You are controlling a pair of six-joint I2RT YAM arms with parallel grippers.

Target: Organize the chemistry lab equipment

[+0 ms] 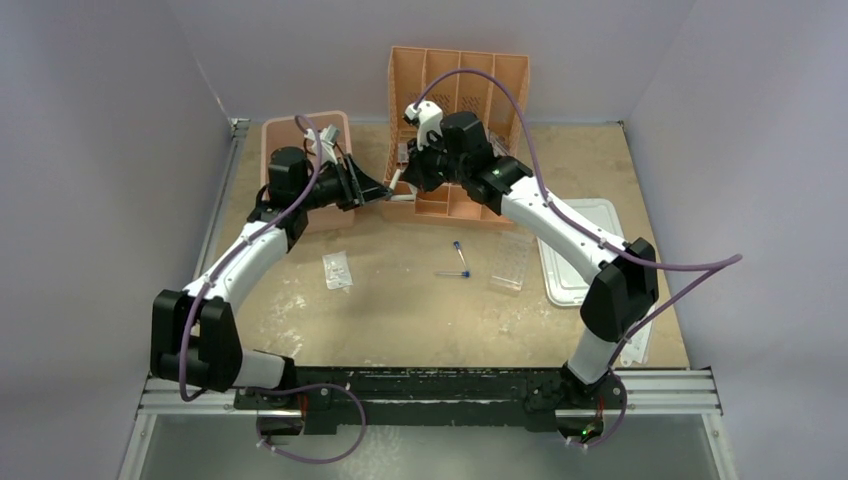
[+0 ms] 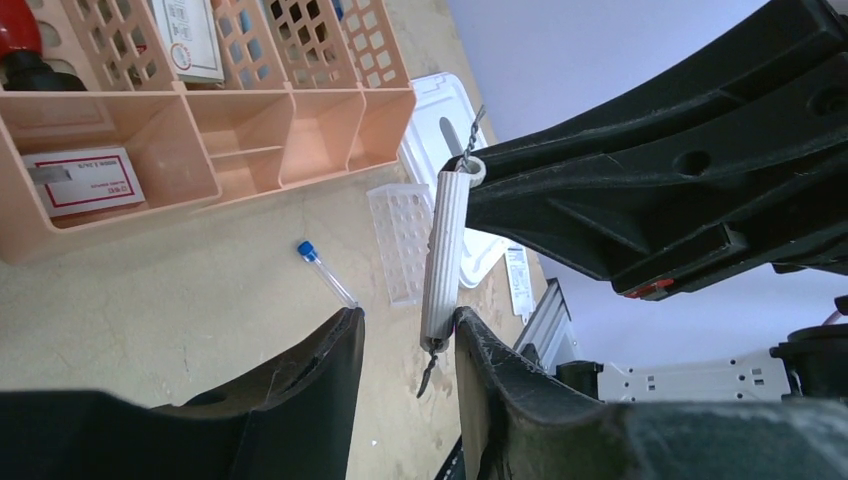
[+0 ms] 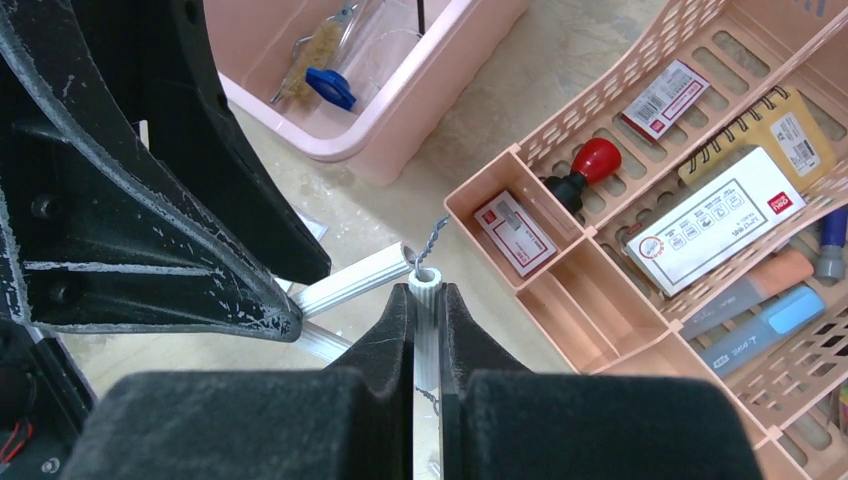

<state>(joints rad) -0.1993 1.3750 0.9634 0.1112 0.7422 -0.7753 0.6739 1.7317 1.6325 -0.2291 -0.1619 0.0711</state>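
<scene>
We clamp the white triangle (image 2: 441,250) aloft in our right jaws, our left jaws apart around it, seemingly for a handover.

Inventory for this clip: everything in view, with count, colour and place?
white triangle: one, white, held in the air between both grippers
thin blue-capped tubes: two, clear, mid-table
clear plastic tube rack: one, clear, right of tubes
clear packet: one, clear, left of tubes
orange divider tray: one, orange, back centre
pink bin: one, pink, back left
white lid: one, white, right side
right gripper: one, black, shut on triangle
left gripper: one, black, jaws apart around triangle
</scene>
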